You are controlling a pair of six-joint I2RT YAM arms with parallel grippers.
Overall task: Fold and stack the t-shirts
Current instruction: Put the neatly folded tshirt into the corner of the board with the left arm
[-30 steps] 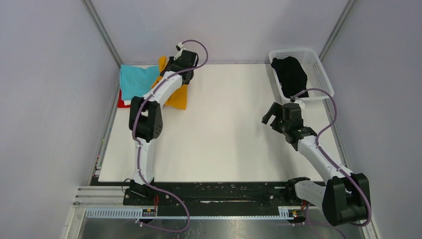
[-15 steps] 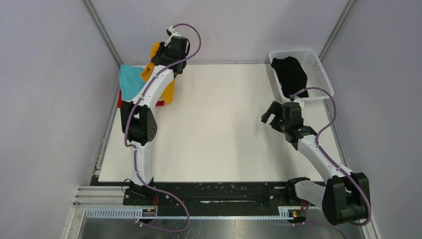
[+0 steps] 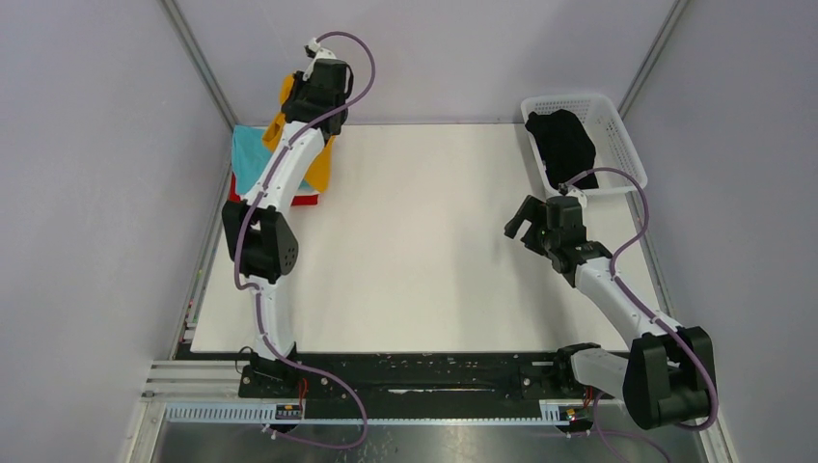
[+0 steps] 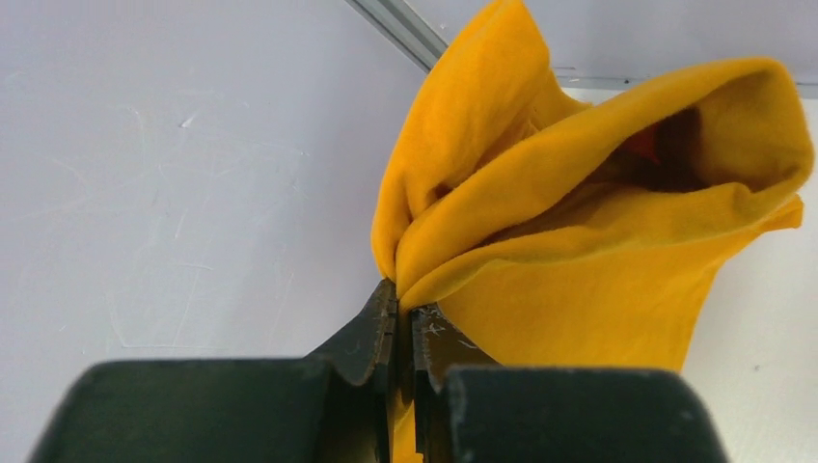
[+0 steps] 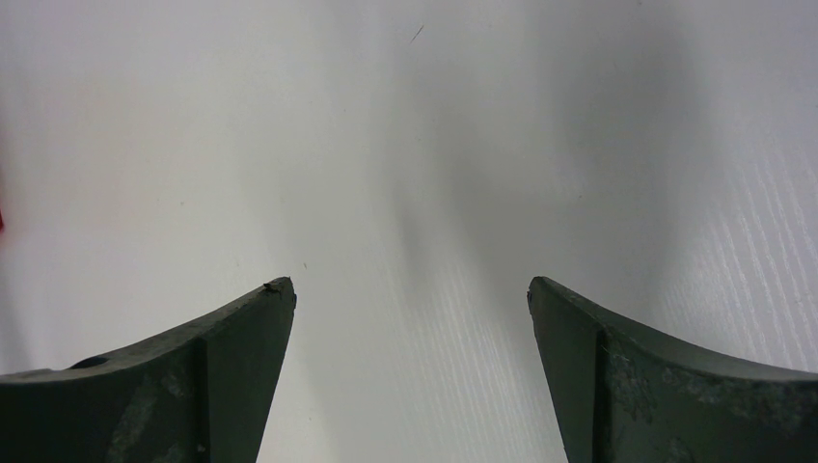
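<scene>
My left gripper [image 3: 301, 104] is at the far left corner, shut on the folded mustard-orange t-shirt [image 3: 321, 164], which hangs from its jaws over the stack; in the left wrist view the shirt [image 4: 598, 222] bunches up from the closed fingertips [image 4: 403, 313]. Under it lie the teal t-shirt [image 3: 247, 151] and the red t-shirt [image 3: 299, 199], mostly covered by my arm. The black t-shirt [image 3: 561, 143] lies crumpled in the white basket [image 3: 610, 125]. My right gripper [image 3: 524, 218] is open and empty above the bare table [image 5: 415, 193]. An edge of the white t-shirt shows between the teal and the red.
The grey side walls and metal corner posts [image 3: 198, 58] close in the table at the back left and right. The basket stands at the far right corner. The arm bases and black rail [image 3: 424, 371] run along the near edge.
My left gripper has carried the mustard-orange shirt to the left and farther back, from beside the teal shirt to over it. The right gripper has barely moved.
</scene>
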